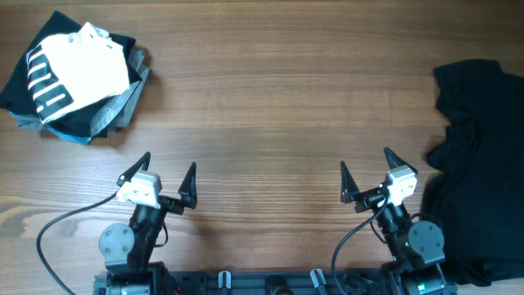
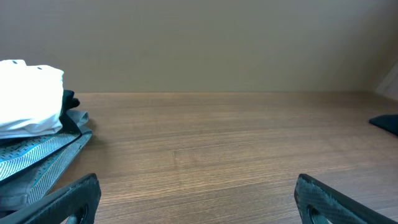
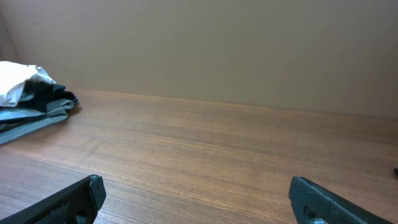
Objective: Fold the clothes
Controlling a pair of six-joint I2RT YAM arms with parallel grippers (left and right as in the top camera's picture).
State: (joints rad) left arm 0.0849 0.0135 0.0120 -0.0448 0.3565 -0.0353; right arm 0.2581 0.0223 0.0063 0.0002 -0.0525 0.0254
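Overhead sits high, looking straight down on the whole counter [image 1: 270, 106], with both arm bases at the frame's bottom edge. The wrist cams ride low just behind the left hand [image 2: 196, 186] and right hand [image 3: 196, 186], each skimming the counter forward toward the far wall. All three views share the folded pile [image 1: 78, 78], ahead and left of both hands.

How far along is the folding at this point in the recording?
Done: a stack of folded garments sits at the table's far left corner, though whether it belongs to this job is unclear.
In hand: nothing. The left gripper and right gripper are both open and empty near their bases.
Left: the black T-shirt lies crumpled at the right edge, not yet spread or folded.
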